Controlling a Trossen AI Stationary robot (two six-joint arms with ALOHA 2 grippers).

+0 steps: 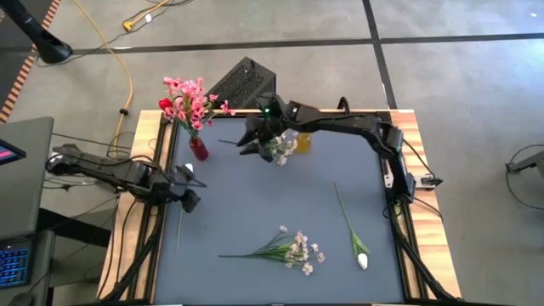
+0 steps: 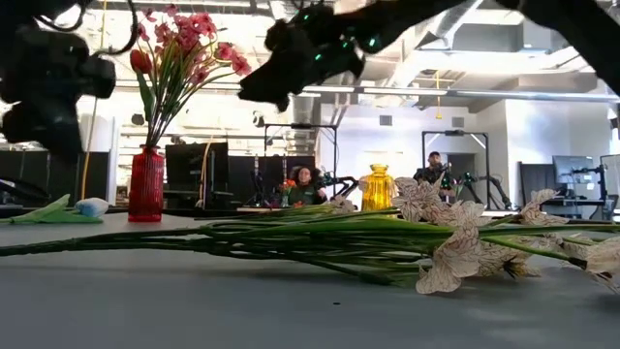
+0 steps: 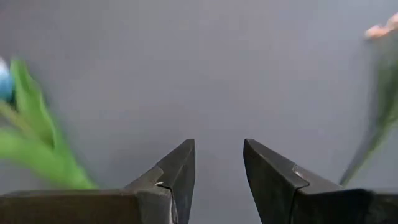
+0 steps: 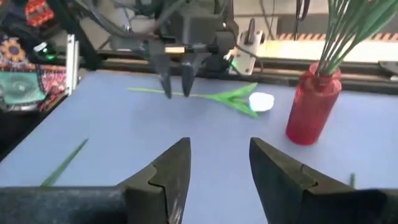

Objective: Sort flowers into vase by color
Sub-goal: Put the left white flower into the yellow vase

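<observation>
Two vases stand near the far edge of the surface (image 1: pixel 255 204): a red vase (image 1: pixel 198 150) holding red and pink flowers (image 1: pixel 189 102), and a yellow vase (image 1: pixel 303 142). Beside the yellow one, the right hand (image 1: pixel 248 142) hovers, fingers spread and empty. The left hand (image 1: pixel 189 200), also spread, hangs at the left edge over a white tulip (image 4: pixel 260 101). A pale spray (image 1: pixel 299 252) and another white tulip (image 1: pixel 361 259) lie by the near edge.
</observation>
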